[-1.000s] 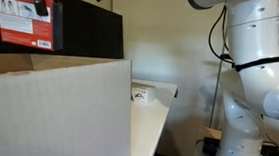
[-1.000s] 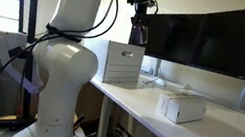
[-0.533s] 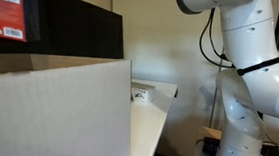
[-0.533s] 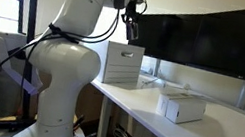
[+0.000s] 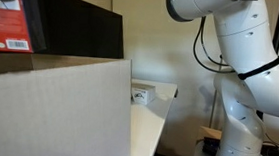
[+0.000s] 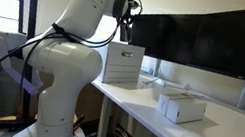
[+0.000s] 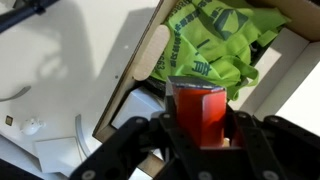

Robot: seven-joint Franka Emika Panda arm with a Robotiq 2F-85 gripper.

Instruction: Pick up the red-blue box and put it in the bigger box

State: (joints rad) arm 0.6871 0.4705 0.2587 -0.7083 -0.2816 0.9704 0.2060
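Moved: red-blue box [image 5: 6, 17] has slid further toward the frame edge, hanging above the bigger box [image 5: 52, 106] | fingers [image 7: 135, 140] clamped on its two sides | wrist view: I see it over the open top, green crumpled bag [image 7: 215, 50] inside.

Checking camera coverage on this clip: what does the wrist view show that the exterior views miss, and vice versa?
Only the wrist view: the green bag inside the bigger box. Only the exterior views: the arm, dark monitors and a small white box. Both: the red-blue box and the bigger box.
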